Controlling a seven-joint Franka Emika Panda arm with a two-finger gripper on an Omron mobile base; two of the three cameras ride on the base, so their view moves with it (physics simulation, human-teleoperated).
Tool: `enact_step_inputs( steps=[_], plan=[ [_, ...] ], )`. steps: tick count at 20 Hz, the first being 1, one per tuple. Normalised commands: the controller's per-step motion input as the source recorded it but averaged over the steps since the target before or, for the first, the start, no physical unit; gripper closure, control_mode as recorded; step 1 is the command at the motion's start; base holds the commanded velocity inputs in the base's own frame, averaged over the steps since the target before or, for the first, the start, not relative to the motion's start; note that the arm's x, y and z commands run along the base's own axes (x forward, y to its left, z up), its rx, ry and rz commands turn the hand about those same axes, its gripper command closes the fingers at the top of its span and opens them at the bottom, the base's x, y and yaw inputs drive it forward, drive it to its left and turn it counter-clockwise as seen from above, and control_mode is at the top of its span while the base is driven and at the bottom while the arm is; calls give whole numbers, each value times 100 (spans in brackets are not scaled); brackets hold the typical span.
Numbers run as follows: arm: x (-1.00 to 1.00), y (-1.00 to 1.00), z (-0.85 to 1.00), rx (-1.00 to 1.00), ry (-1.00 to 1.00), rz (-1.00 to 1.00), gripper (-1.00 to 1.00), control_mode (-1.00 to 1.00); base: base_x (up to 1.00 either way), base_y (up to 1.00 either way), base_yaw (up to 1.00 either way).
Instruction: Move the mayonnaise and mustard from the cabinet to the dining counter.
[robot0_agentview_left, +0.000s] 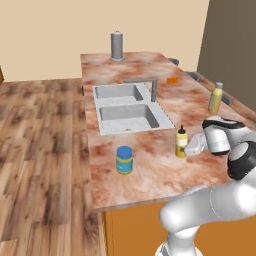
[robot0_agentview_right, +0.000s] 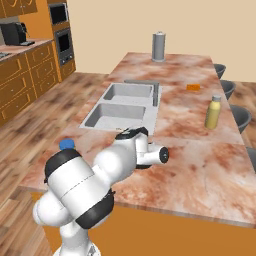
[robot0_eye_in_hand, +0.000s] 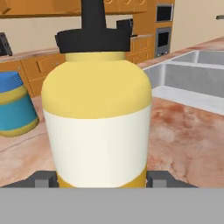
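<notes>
Mustard (robot0_eye_in_hand: 98, 113): nearest the hand camera, upright on the counter (robot0_agentview_left: 150, 165); yellow shoulder, pale label band, black cap and nozzle.
Surroundings: mayo (robot0_agentview_left: 124, 159) stands at 9 o'clock of the mustard in the left base view, apart from it. Sink (robot0_agentview_left: 129, 107) lies at 11 o'clock of the mustard, faucet (robot0_agentview_left: 152, 88) at its right rim. Grey cylinder (robot0_agentview_left: 117, 45) at the counter's far end. Second yellowish bottle (robot0_agentview_left: 216, 98) at 2 o'clock, well apart. Small orange item (robot0_agentview_left: 172, 80) beyond the faucet; too small to identify.
Obstruction: arm hides the mustard in the right base view.
Mayo look: squat jar, blue lid, yellow-and-blue band.
Claw (robot0_eye_in_hand: 98, 179): fingers (robot0_eye_in_hand: 43, 178) apart, one on each side of the mustard's base; contact cannot be judged.
</notes>
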Motion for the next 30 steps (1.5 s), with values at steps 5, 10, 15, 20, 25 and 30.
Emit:
enact_step_inputs(
  steps=[5, 10, 15, 20, 25, 30],
  plan=[
    [1, 0, -19, 0, 0, 3, 100, -100, 0, 0, 0],
    [0, 0, -18, 0, 0, 3, 100, -100, 0, 0, 0],
    [0, 0, -19, 0, 0, 3, 100, -100, 0, 0, 0],
    [1, 0, -13, 0, 0, 1, 100, -100, 0, 0, 0],
    [0, 0, -1, 0, 0, 0, -100, -100, 0, 0, 0],
    [-4, -3, 0, 0, 0, 3, -100, -100, 0, 0, 0]
  ],
)
